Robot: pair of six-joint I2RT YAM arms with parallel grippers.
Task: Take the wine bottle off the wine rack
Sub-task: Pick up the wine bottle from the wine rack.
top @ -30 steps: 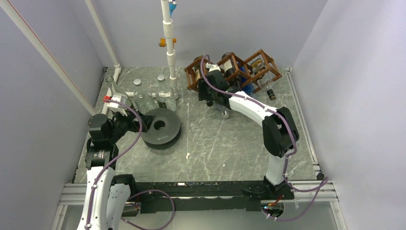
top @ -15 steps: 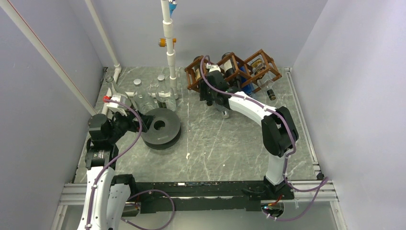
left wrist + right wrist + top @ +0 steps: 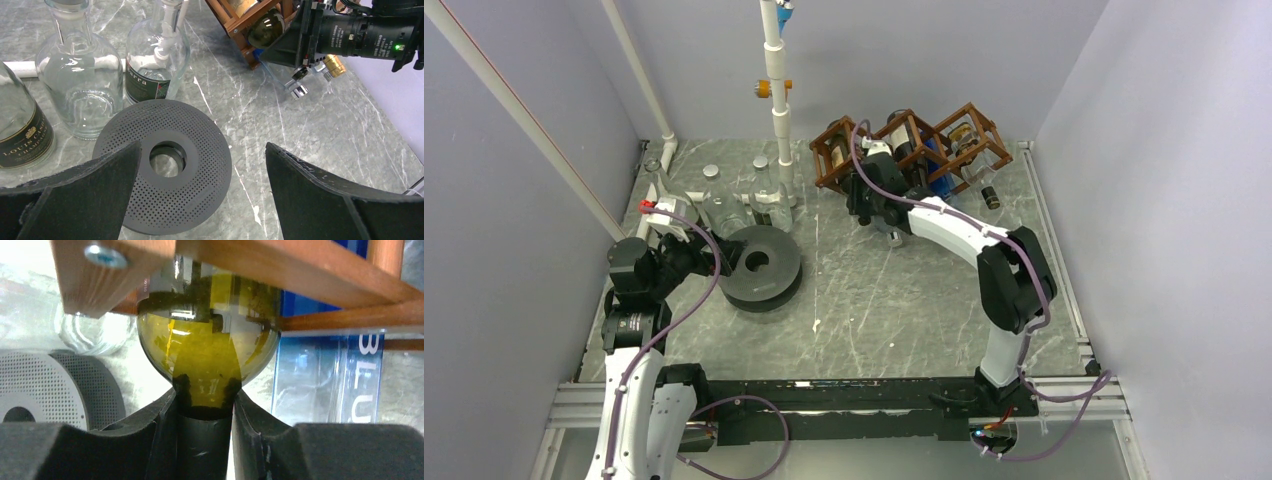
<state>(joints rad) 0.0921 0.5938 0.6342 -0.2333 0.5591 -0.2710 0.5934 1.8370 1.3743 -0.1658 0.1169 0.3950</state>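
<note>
One risk: the right gripper [image 3: 204, 407], clamped on the wine bottle [image 3: 207, 345] neck, may drag the wine rack [image 3: 300, 275] along if glass snags.

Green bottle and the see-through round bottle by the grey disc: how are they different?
The green bottle is dark olive glass; the clear round bottle has no colour. The green bottle lies sideways in the wine rack; the clear round bottle stands upright on the table. The right pincer is shut on the green bottle's neck; no pincer holds the clear round bottle. Both are glass with rounded shoulders.
</note>
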